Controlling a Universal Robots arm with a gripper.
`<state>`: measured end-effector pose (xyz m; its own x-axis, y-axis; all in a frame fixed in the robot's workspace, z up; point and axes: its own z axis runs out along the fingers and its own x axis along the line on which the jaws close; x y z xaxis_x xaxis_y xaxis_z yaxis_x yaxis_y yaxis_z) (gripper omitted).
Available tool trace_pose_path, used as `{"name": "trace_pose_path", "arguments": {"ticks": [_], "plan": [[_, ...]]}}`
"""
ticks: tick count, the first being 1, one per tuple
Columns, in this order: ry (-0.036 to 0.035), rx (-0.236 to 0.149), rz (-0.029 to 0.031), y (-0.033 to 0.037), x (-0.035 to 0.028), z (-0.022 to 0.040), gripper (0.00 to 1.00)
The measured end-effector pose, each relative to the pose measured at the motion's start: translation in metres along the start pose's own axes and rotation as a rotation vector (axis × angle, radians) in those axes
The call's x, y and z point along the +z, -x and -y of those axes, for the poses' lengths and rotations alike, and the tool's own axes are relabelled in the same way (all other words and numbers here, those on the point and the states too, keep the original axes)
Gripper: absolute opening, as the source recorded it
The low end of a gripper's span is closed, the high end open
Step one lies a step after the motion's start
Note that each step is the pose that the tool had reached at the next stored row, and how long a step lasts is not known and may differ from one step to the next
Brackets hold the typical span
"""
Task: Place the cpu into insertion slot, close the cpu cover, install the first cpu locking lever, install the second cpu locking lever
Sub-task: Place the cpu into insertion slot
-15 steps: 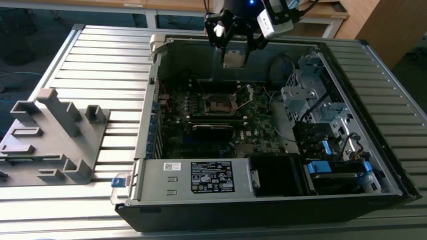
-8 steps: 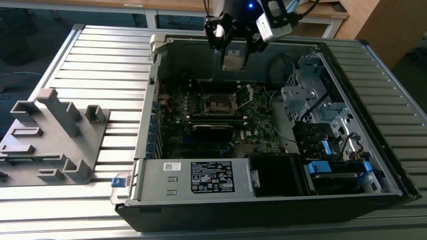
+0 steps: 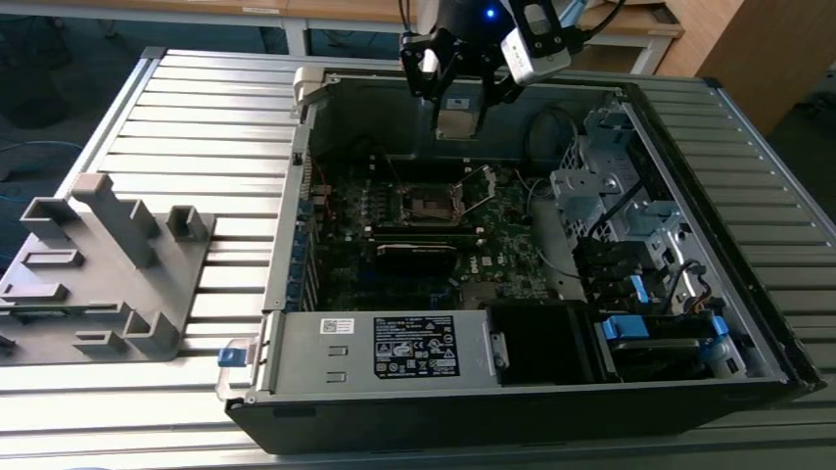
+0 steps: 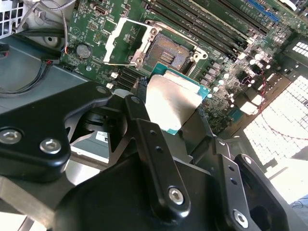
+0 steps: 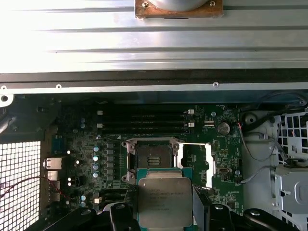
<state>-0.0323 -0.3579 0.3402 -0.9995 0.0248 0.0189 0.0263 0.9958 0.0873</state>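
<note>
1. The claw (image 3: 460,106) is closed on the cpu (image 3: 455,122), one finger on each of two opposite edges, and holds it in the air above the open computer case (image 3: 392,411).
2. In both wrist views the cpu (image 5: 164,202) (image 4: 173,103) shows its dull metal top on a green border. Faint lines of print cross the top, too small to read.
3. The insertion slot (image 5: 153,156) (image 4: 168,50) lies below the claw and apart from the cpu, bare and uncovered.
4. The cpu cover (image 5: 208,166) (image 4: 110,43) is swung open just beside the slot.
5. Well below the claw, nearer the case's front, a black label (image 3: 411,345) on the power supply carries blocks of print that cannot be made out.
6. The case lies on a slatted metal table (image 3: 196,117), with a grey fixture (image 3: 105,264) off to the exterior view's left.
</note>
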Motion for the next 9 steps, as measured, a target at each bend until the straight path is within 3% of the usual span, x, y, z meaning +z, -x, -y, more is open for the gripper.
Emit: {"name": "trace_pose_path", "arguments": {"ticks": [5, 9], "plan": [[0.0003, 0.0, 0.0001, 0.0, 0.0004, 0.0, 0.54], [-0.0001, 0.0, 0.0, 0.0001, 0.0042, 0.0004, 0.54]]}}
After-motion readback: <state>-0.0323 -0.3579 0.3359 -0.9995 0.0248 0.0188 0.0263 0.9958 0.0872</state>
